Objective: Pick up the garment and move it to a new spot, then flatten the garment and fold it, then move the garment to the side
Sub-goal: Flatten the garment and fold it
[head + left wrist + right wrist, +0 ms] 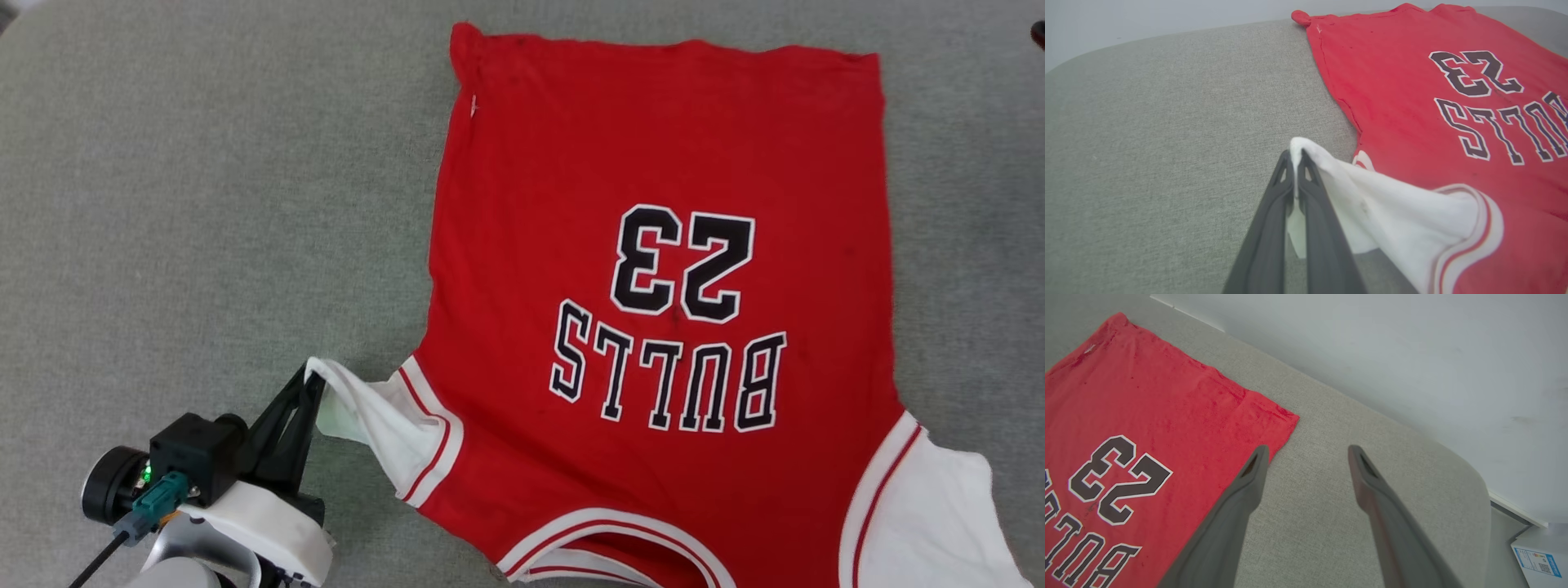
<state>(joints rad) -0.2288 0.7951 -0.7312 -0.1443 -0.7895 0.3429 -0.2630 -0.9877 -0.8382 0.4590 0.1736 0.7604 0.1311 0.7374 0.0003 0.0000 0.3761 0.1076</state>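
Observation:
The garment (653,163) is a red jersey lying spread on the grey cushion, its black "BULLS 23" lettering face up and upside down to me. My left gripper (309,374) is shut on the tip of its white left sleeve (371,408), which is pulled out to the left and lifted a little. In the left wrist view the dark fingers (1274,228) pinch the white cloth (1392,220) at the gripper (1295,157) tip. My right gripper (1308,451) stands open above bare cushion beside the garment's (1147,416) far right corner, holding nothing. The other white sleeve (931,514) lies flat at the lower right.
The grey fabric surface (204,204) stretches wide to the left of the jersey. In the right wrist view its rounded edge (1478,490) meets a pale wall (1412,355), with a white box (1539,555) on the floor beyond.

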